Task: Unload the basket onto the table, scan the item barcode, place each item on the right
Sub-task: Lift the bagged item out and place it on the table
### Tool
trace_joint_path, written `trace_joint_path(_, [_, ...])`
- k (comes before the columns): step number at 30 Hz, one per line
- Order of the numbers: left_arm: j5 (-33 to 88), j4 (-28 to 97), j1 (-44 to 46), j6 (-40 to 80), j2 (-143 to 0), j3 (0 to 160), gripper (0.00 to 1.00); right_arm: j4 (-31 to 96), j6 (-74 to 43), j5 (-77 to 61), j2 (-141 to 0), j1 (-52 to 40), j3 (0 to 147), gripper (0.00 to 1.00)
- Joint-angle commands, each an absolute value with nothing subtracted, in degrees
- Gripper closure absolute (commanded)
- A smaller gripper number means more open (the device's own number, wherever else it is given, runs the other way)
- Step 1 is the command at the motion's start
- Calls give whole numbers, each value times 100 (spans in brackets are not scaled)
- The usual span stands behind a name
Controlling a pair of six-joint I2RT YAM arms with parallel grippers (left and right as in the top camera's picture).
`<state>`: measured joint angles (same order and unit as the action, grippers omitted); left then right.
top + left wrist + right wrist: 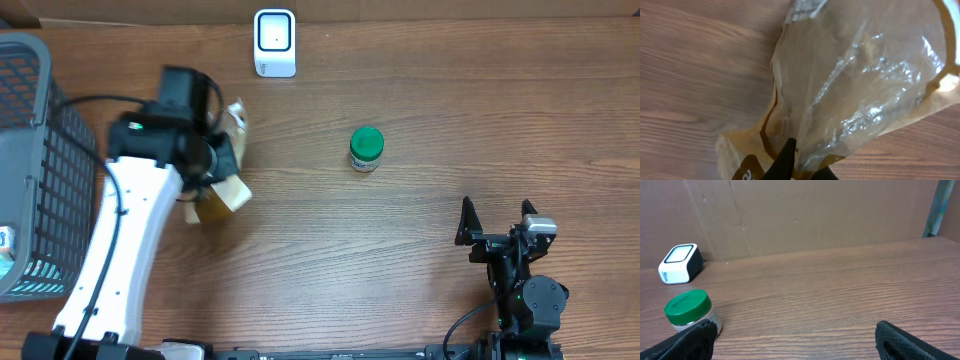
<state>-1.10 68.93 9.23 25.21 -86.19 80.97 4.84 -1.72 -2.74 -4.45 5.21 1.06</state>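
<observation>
Grey mesh basket (30,150): sitting far left of the scanner (275,42).
Left gripper (800,167): pinching shut on the snack bag's edge, left of the scanner and nearer the robot.
Snack bag (860,75): looking light, soft and crinkly; the clear film is probably slipping easily, so the tan paper border is offering the safer hold.
Green-lidded jar (366,148): standing right of the scanner.
Right gripper (497,225): resting wide, holding nothing, far right of the scanner.

Even light, glare on bag (865,75)
</observation>
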Motion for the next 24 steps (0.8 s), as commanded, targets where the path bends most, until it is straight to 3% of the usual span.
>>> trace_joint_path(1, [-187,6573,1083,3118,-8582,7481,96,467,-169,-259,-414,543,49,0])
trace_joint_path(24, [-45,4650,1411,3363,-8687,5964,96,467,-169,-259,-414,543,49,0])
